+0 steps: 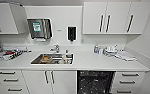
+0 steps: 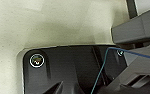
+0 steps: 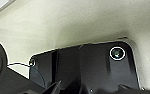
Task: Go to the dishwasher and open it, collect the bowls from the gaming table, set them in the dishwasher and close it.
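The dishwasher (image 1: pixel 95 82) stands open under the white counter (image 1: pixel 91 62), right of the sink. Its dark interior with racks shows between the white cabinet doors and the drawers on the right. Dark parts of my left gripper (image 2: pixel 63 89) hang over the robot's own dark plate and a pale speckled floor. My right gripper (image 3: pixel 66 88) hangs the same way above the same floor. I cannot make out how either one stands. The gaming table and the bowls are out of view.
A steel sink (image 1: pixel 36 60) with a tap and some dishes lies in the counter's middle. A dish rack (image 1: pixel 8 53) sits at the left, bottles and clutter (image 1: pixel 108 50) at the right. Wall cabinets (image 1: pixel 113 17), a towel dispenser (image 1: pixel 39 28) and a soap dispenser (image 1: pixel 71 33) hang above.
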You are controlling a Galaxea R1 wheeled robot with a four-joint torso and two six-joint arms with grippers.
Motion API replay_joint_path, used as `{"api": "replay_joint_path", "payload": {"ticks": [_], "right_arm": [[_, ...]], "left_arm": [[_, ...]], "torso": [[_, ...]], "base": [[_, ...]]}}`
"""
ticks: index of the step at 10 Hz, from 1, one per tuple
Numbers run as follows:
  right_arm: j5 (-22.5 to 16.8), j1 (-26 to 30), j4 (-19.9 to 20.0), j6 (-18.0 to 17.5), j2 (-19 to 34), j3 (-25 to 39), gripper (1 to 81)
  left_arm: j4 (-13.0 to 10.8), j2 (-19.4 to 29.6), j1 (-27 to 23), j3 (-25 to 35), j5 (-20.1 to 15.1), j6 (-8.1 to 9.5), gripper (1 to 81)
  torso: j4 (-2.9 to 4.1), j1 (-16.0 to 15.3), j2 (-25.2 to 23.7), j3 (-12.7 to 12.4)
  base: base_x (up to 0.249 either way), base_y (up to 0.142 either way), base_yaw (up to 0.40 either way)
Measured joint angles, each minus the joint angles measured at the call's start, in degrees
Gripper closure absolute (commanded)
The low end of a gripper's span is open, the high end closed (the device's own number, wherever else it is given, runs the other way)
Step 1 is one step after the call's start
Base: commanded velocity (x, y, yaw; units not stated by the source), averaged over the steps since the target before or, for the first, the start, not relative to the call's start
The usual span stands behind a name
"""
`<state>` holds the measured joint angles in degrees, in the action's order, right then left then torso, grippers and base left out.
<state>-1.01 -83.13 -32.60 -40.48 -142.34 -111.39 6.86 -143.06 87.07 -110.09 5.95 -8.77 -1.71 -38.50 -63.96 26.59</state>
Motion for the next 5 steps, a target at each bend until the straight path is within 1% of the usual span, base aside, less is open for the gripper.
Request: {"api": "replay_joint_path", "payload": {"ticks": [1,5], "right_arm": [[0.0,0.0,-0.1,0.0,-0.8,-1.2,1.0],[0.4,-0.3,-0.9,0.0,-5.0,-9.4,1.0]], "left_arm": [[0.0,-1.1,0.3,-1.6,0.0,0.00,1.0],[0.0,-4.9,0.8,-7.2,0.2,0.00,1.0]], "torso": [[0.00,1.3,2.0,0.0],[0.00,6.7,10.4,0.0]], "base": [[0.000,0.000,0.000],[0.000,0.000,0.000]]}}
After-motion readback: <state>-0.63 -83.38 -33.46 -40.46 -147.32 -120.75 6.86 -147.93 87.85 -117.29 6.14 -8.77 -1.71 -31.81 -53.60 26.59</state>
